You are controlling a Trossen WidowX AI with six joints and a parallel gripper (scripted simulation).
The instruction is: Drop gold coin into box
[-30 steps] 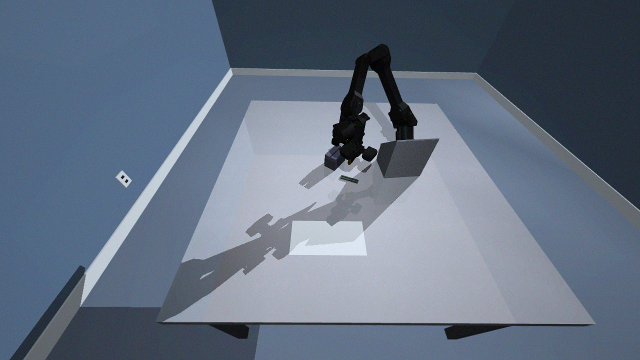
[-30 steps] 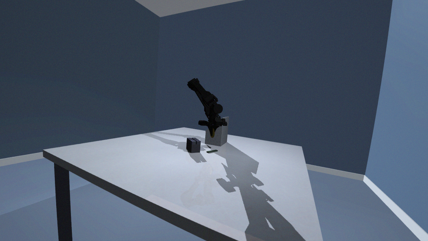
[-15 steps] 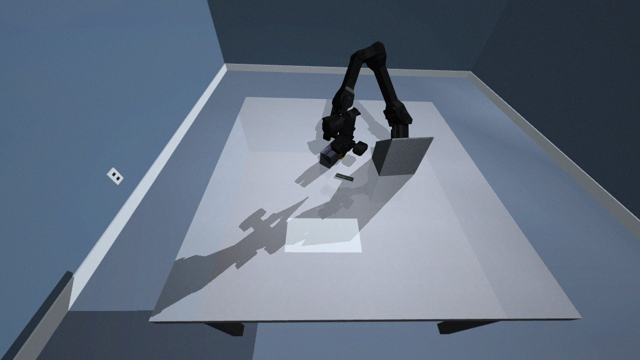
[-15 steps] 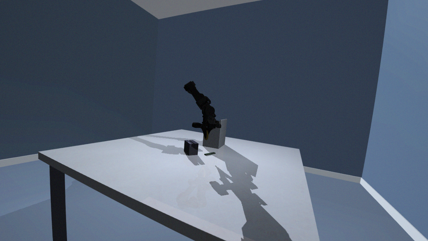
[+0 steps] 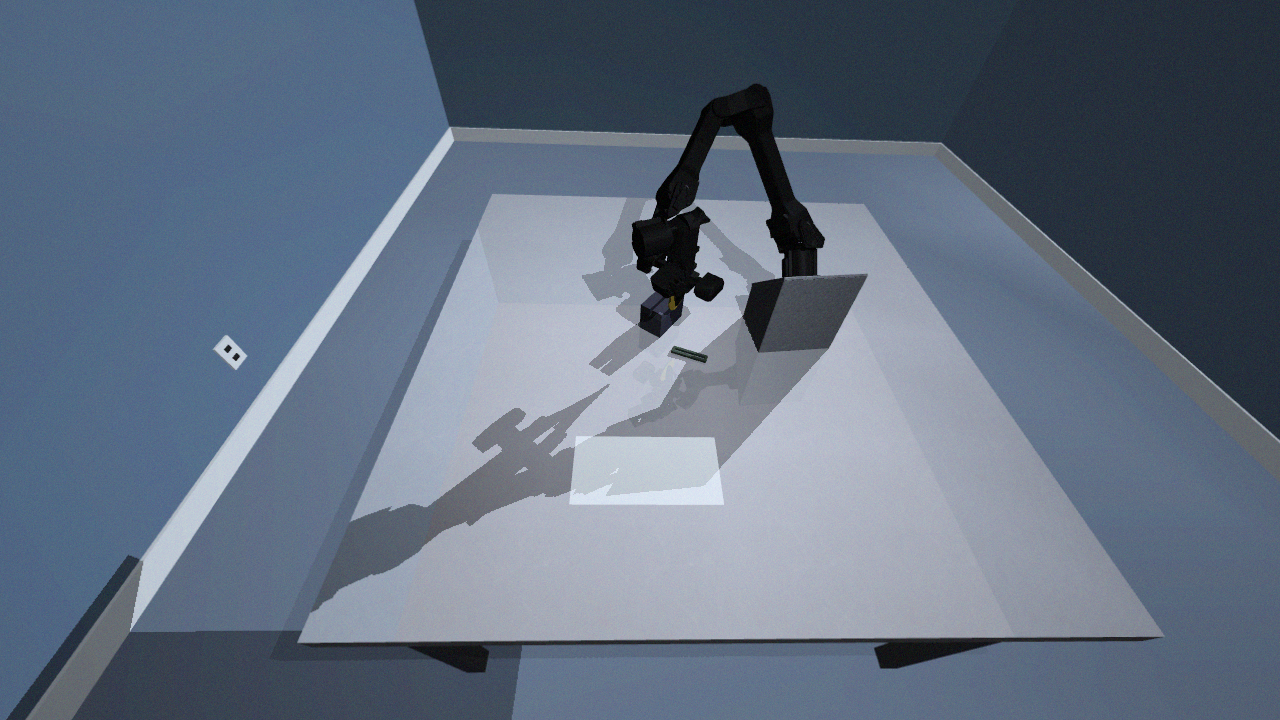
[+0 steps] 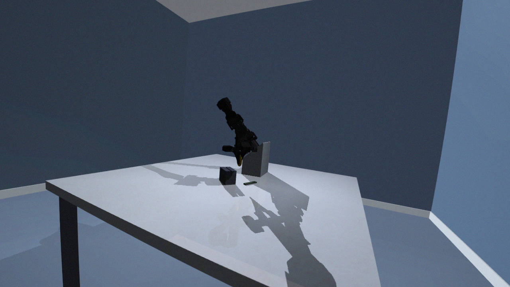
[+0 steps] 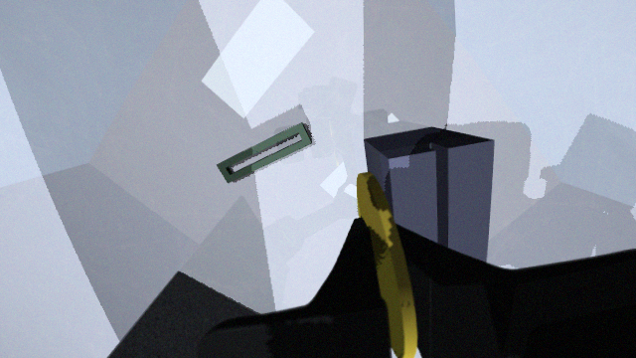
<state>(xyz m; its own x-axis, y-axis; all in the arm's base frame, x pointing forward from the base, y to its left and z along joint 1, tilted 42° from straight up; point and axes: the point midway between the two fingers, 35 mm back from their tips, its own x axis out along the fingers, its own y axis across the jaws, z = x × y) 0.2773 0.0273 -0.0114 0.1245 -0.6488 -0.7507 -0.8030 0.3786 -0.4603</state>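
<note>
Exterior view: pale table (image 6: 142, 199) with long shadows, dark-blue walls (image 6: 320, 89).

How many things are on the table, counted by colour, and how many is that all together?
Gold: 1, the coin, held in the end effector.
Green: 1, the holder.
Grey: 2, the slotted box and the wedge block.
Black: 1, the arm.
Total: 5

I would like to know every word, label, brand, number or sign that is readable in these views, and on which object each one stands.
None: no readable text shows in any view.
The gold coin, shut in the gripper, shows plain faces.
The grey box and the green holder carry no markings.
The small white wall plate shows two dark squares only, no letters.
</note>
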